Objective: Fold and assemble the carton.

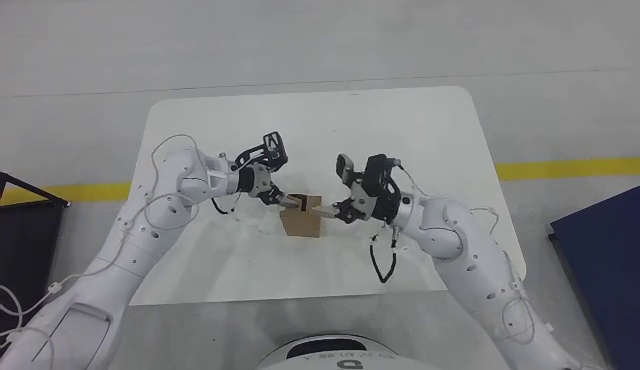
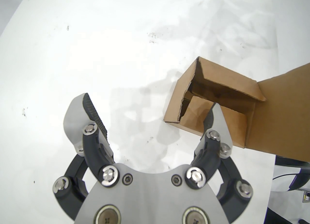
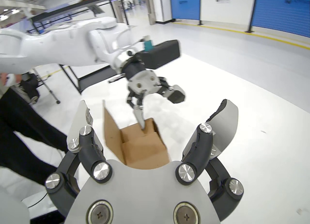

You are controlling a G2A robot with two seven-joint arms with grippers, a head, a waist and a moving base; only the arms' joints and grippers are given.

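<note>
- Position: carton stands on the bench, low centre of the top view, between the two grippers, open end up.
- Done, as I read it: the body is squared up into a box with its walls standing. One small inner flap is folded down into the opening.
- Not done: the lid flap stands upright at the right of the left wrist frame, nowhere near closed. The far side flap looks only half turned in. No tuck made.
- The bottom end is against the bench, so I can't tell if it's closed.
- State, left gripper: spread wide, pinching nothing. One finger has its tip in the opening, on or just above the inner flap. Contact looks likely from the right wrist view, not confirmed. The other finger hangs over bare bench, lower left of that frame.
- State, right gripper: also spread, holding nothing. In its own view the carton sits between its fingers, with the lid flap just beside the finger at frame left. In the top view it's at the carton's right side. Touching or not, can't tell.
- Estimate: roughly mid-task. Left to do: press the side flap in, bring the lid flap over, tuck, check the bottom.
- Risk: the carton looks light and unclamped, so a one-finger push could slide or tip it unless the other gripper braces it.
</note>
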